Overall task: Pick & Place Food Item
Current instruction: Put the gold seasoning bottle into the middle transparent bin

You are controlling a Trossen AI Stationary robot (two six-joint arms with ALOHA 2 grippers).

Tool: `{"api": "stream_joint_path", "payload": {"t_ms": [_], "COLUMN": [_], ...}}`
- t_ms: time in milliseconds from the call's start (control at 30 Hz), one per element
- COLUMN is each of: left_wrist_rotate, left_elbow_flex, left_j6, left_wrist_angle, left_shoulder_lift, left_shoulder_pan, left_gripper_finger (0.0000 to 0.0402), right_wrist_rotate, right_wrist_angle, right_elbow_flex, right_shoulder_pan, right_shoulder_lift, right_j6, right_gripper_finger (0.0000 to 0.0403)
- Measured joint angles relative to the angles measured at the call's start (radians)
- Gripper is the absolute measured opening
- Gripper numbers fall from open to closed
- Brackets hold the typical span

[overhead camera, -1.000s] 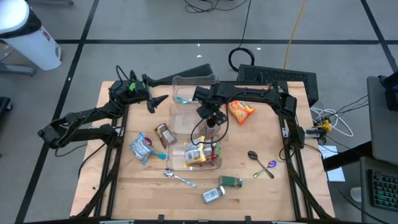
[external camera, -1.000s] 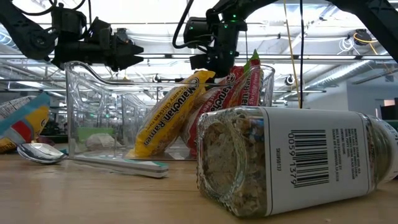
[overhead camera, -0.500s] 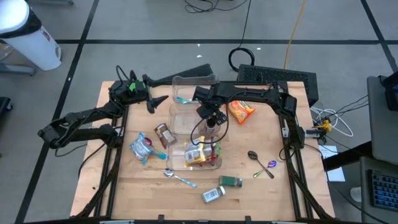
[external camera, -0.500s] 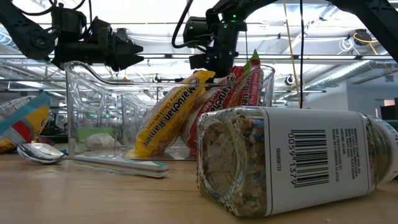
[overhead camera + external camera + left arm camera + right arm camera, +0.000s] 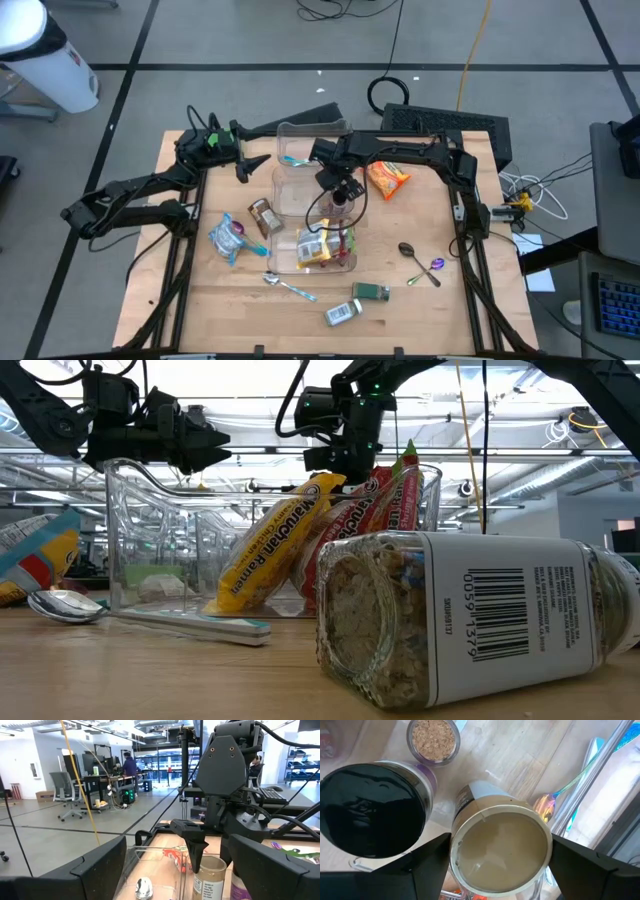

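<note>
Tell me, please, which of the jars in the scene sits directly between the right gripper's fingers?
The beige-lidded jar, standing upright inside the clear bin. The right gripper straddles its lid; the black-lidded jar stands beside it, outside the fingers.

- wooden counter (image 5: 200,300)
- clear bins (image 5: 300,190) at centre
- orange snack bag (image 5: 387,178) at 1 o'clock
- spoons (image 5: 420,262) at 4 o'clock
- spice jars (image 5: 355,303) at 6 o'clock
- blue packet (image 5: 227,238) at 9 o'clock
</note>
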Motion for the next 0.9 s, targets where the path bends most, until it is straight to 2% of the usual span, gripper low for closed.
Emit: {"api": "stream_joint_path", "payload": {"t_ms": [333,600,900], "left_wrist_rotate": [0.0,0.0,0.0], "left_elbow_flex": [0.0,0.0,0.0], "left_j6": [0.0,0.0,0.0], "left_wrist_angle": [0.0,0.0,0.0], "left_shoulder_lift": [0.0,0.0,0.0], "left_shoulder_pan": [0.0,0.0,0.0], "left_gripper_finger": [0.0358,0.0358,0.0358], "right_wrist_rotate": [0.0,0.0,0.025], "right_wrist_angle": [0.014,0.014,0.014], "right_elbow_flex": [0.0,0.0,0.001], "right_shoulder_pan": [0.0,0.0,-0.002], "right_shoulder_lift": [0.0,-0.002,-0.002], "right_j6": [-0.007,-0.011,0.0], "right_gripper_finger": [0.0299,0.0283,0.0318]}}
